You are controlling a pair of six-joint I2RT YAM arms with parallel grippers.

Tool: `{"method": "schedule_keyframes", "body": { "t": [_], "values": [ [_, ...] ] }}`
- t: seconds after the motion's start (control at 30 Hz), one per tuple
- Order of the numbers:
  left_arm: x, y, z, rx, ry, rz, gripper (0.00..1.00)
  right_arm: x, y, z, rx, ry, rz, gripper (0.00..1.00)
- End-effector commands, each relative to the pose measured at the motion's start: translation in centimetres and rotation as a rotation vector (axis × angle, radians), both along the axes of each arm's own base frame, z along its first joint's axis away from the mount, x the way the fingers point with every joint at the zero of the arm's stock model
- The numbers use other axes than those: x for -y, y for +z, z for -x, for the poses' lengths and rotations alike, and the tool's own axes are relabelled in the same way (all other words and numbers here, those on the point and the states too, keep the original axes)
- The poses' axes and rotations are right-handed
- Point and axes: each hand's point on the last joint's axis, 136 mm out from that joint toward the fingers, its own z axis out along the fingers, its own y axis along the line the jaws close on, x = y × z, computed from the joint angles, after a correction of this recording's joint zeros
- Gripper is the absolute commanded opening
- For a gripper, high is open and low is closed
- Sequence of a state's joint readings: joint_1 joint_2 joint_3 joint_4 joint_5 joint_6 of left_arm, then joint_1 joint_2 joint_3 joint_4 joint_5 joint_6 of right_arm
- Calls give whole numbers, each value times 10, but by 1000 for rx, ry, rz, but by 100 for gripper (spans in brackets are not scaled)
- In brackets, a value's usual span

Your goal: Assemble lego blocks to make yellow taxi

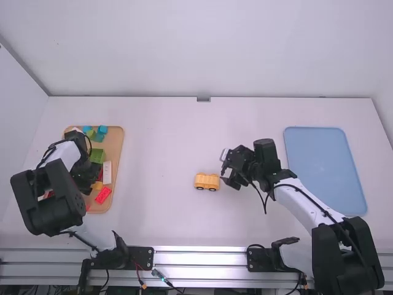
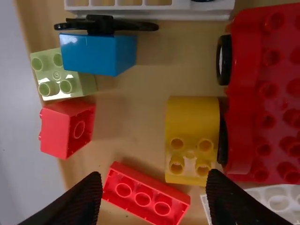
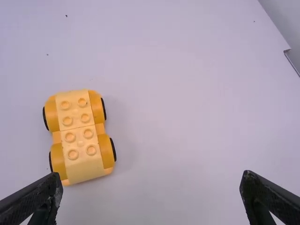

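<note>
Table (image 1: 153, 215) is filling most of the high view's lower part. Right arm (image 1: 307, 206) is reaching in from lower right, left arm (image 1: 52, 196) is standing at the left edge. Blue tray (image 1: 325, 169) is lying upper right of centre; tan tray (image 1: 117, 144) is lying at left, under the left arm.

Left end effector (image 2: 154, 183) is hanging over the tan tray, fingers well apart, gripping nothing. Right end effector (image 3: 151, 180) is sitting just right of the car base, fingers wide apart, also empty.

Red wheeled base (image 2: 274, 93) is lying in the tan tray. Yellow car base, the taxi's (image 1: 207, 181), is standing on its wheels, slightly below centre frame, studs bare. Yellow brick (image 2: 192, 117) is lying tight beside the red base's wheel; contact, can't tell. Red brick (image 2: 143, 194) and white brick (image 2: 274, 199) are lying near its studded end.

Next pick is probably the yellow brick. Risks: that wheel is crowding one side, so a finger could land on it or drag the red base; red brick is sitting close enough to get pinched too. Skewed grip would mean studs missing at assembly. Car base is resting on wheels, so off-centre pressing could roll it unless the right side is bracing.
</note>
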State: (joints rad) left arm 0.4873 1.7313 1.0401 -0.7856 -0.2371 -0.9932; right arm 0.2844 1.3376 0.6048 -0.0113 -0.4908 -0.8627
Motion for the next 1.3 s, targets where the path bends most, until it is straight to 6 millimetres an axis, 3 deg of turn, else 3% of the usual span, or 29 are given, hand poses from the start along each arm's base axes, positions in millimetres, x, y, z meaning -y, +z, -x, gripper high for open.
{"method": "schedule_keyframes", "body": {
  "t": [0.0,0.1,0.3,0.53,0.73,1.03,1.27],
  "values": [
    [1,-4,4,-10,-40,6,68,-3,12,-5,26,7,-13,99],
    [9,-12,-9,47,-134,53,72,-4,12,-5,26,7,-12,99],
    [12,-23,-13,93,-163,74,53,-1,11,-6,25,-2,-12,99],
    [11,-23,-14,98,-163,69,54,-4,12,-4,26,9,-13,99],
    [3,-24,-3,51,-101,4,57,-4,11,-5,26,6,-11,99],
    [2,-33,-6,80,-126,-12,42,-3,12,-5,19,-4,-18,99],
    [-1,-33,-7,73,-154,-38,42,-5,12,-4,24,9,-14,99]
  ]
}}
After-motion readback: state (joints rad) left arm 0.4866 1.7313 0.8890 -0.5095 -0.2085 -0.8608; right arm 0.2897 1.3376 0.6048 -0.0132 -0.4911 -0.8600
